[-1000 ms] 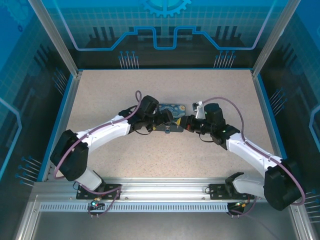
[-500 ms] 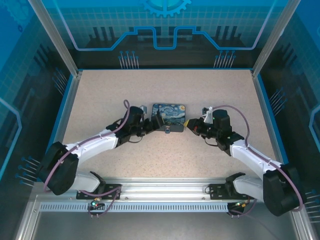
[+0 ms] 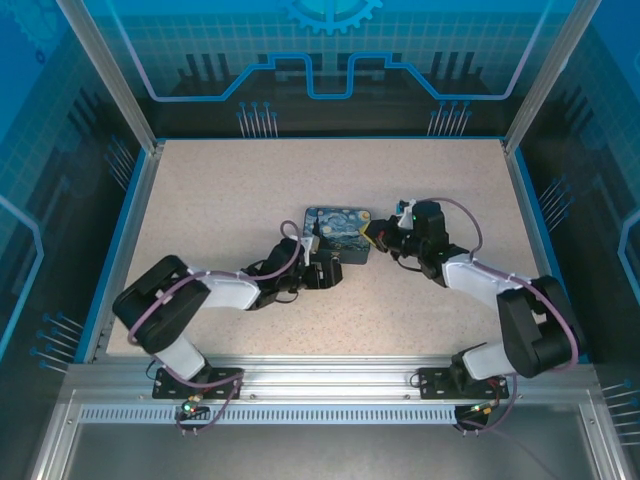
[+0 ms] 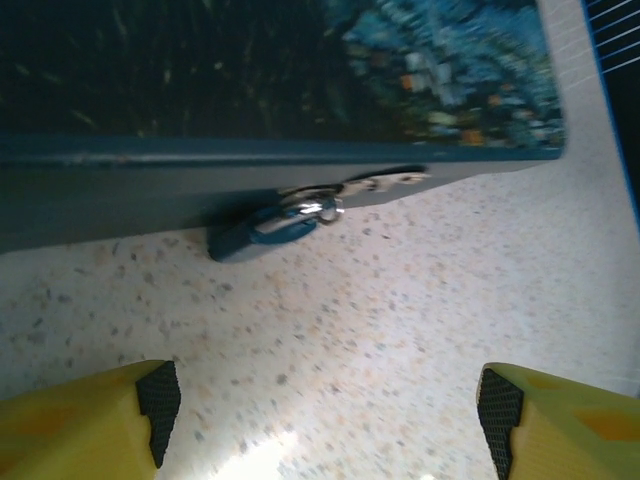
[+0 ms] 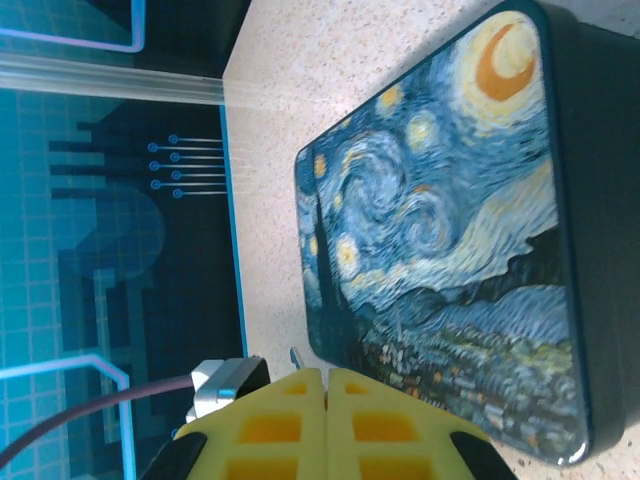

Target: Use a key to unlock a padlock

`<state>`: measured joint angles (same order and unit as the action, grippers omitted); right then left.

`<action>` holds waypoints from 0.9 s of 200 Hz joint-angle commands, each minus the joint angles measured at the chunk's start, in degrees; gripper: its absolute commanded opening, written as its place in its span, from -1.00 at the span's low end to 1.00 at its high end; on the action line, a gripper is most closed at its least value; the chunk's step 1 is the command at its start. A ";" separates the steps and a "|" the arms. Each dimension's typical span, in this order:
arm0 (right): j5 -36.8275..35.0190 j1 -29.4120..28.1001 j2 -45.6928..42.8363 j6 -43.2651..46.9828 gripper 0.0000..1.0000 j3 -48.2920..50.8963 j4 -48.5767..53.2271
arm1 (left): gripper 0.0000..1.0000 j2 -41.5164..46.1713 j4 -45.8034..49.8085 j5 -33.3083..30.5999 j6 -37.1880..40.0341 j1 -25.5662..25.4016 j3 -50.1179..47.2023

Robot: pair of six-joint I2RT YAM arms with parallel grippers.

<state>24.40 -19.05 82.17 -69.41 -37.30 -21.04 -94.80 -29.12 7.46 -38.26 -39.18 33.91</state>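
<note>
The left gripper [image 4: 325, 400] is seen with its fingers [image 4: 157, 400] spread wide. Nothing is gripped or touched, and bare table [image 4: 400, 320] shows between them. The padlock [image 4: 245, 235] is found just ahead, lying on the table against the wall of the box [image 4: 150, 190] and hung from its hasp [image 4: 385, 182]. The right gripper [image 5: 325, 378] is seen beside the box lid, fingers [image 5: 270, 420] pressed together. What may be the key [image 5: 296, 358], thin and grey, is seen at their tips; whether it is pinched cannot be told.

Glossy printed box [image 5: 440, 230], shiny metal padlock [image 4: 262, 230], matt speckled table [image 4: 400, 330].
</note>
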 commanded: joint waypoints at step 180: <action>2.45 2.35 12.84 -1.56 -1.00 -6.33 -6.75 | 0.46 -18.75 -28.42 -3.51 -2.44 -1.04 8.06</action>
<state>26.15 -17.47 95.64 -71.16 -43.64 -26.63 -110.83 -50.24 2.07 -35.77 -39.72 41.12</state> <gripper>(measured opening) 0.062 0.739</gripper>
